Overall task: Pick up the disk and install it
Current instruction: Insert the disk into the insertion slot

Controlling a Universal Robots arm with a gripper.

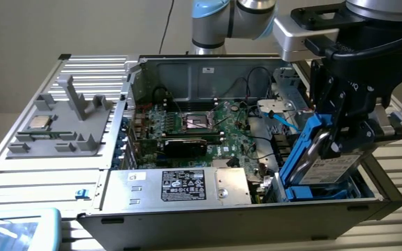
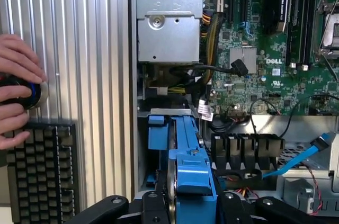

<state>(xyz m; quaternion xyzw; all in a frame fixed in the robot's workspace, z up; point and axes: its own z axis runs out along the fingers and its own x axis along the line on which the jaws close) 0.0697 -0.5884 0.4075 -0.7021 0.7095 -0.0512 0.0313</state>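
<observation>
Gripper (image 2: 183, 209) fingers (image 2: 114, 209) are sitting closest to your wrist camera, and they are clamping the disk (image 2: 190, 173) from both sides by its bright blue carrier. There you are seeing the disk edge-on, running away from the camera over the drive bay, close to the power supply (image 2: 168, 38) and the motherboard (image 2: 265, 65). A blue cable (image 2: 310, 150) is lying across the metal shelf next to the bay.

Outside the case, on the ribbed table (image 2: 90, 49), a hand (image 2: 16, 62) is resting on a round black-and-blue knob (image 2: 26, 94), just beside a keyboard (image 2: 42, 176).

From the exterior view you are seeing the disk standing on edge and tilted, its white label facing the camera. Its lower end is dipping into the bay at the exterior view's right corner of the open computer case (image 1: 229, 219), while its upper end is leaning up out of the case. At the exterior view's left, a grey fixture (image 1: 68, 104) is holding a small square silver chip (image 1: 39, 122).
</observation>
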